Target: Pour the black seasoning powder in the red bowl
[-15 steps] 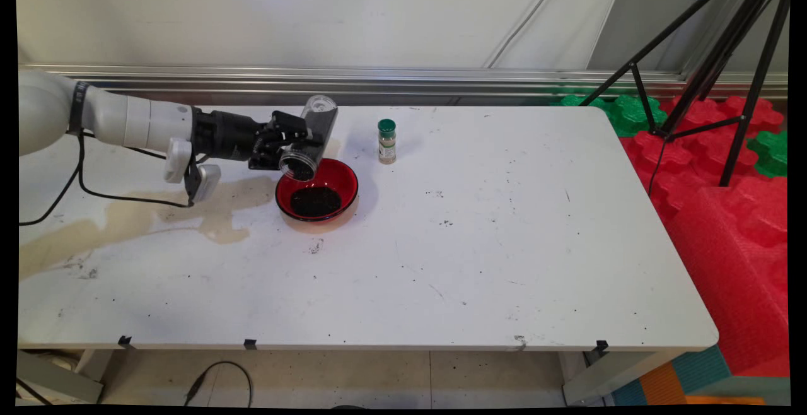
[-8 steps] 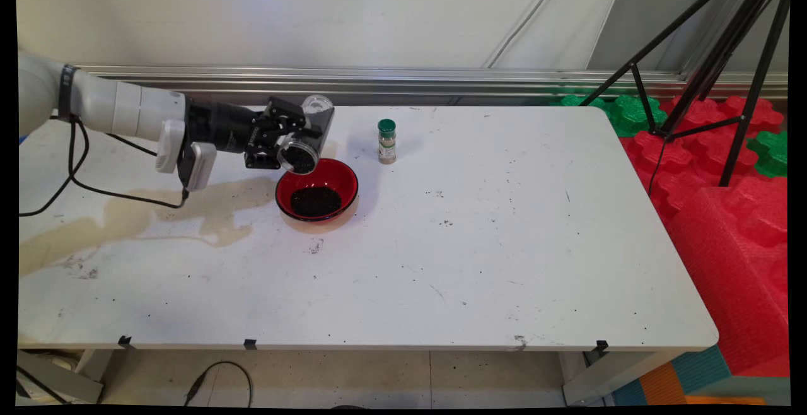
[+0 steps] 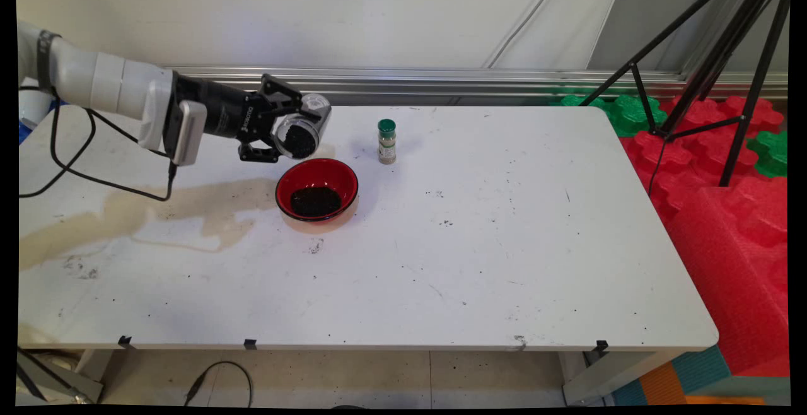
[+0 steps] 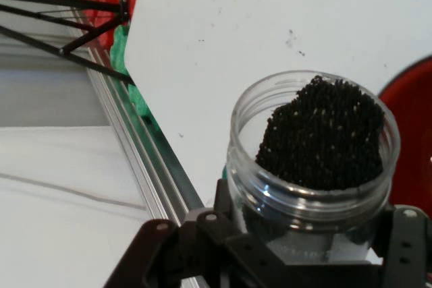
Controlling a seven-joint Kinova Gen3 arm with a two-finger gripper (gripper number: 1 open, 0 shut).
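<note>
A white surface (image 3: 479, 257) carries a red bowl (image 3: 317, 176) with dark grains (image 3: 315, 200) heaped in its bottom. Beyond the bowl and to its right stands a small spice jar (image 3: 386, 144) with a green cap, upright and apart from the bowl. A pale brown shadow (image 3: 189, 210) spreads across the surface to the left of the bowl, reaching its rim. Small dark specks lie scattered over the surface. A metal rail (image 3: 441, 77) runs along the wall behind. At the right, a black tripod (image 3: 725, 55) stands over red foam blocks (image 3: 737, 213) and green foam blocks (image 3: 630, 112). A black cable (image 3: 217, 380) lies on the floor under the near edge.
</note>
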